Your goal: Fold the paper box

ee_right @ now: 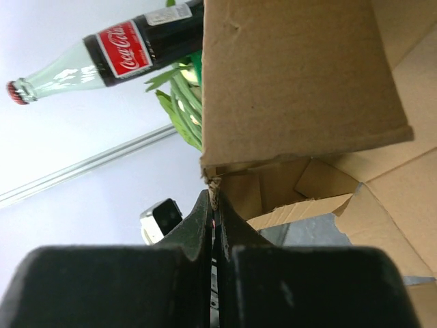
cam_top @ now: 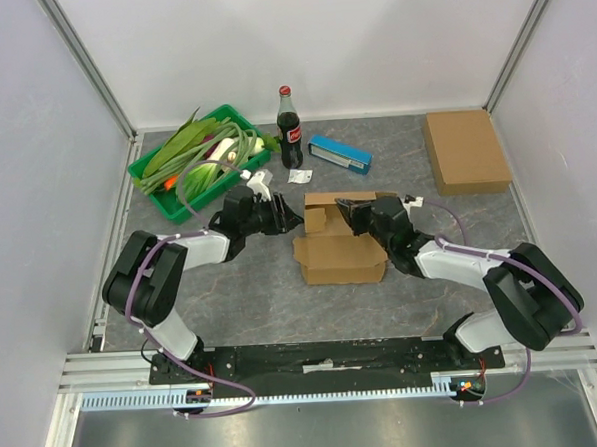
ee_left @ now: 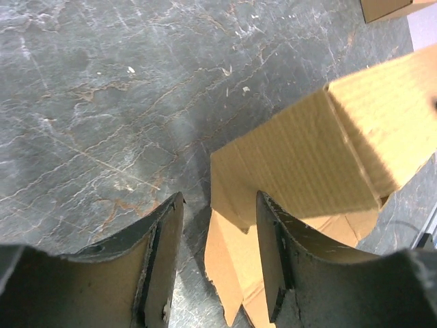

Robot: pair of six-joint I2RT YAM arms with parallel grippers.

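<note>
Cardboard box (cam_top: 340, 249) lies on the table (cam_top: 244, 298) between both arms, flaps partly up. Right gripper (ee_right: 213, 213) is clenched on a flap edge. Left gripper (ee_left: 217, 256) is released, just beside the box.

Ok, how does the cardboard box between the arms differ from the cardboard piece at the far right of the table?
The box between the arms is partly opened, flaps sticking up and out; the far-right cardboard lies flat and compact. The right claw is shut on an edge of the box between the arms; nothing touches the far-right cardboard. Both are plain brown cardboard.
</note>
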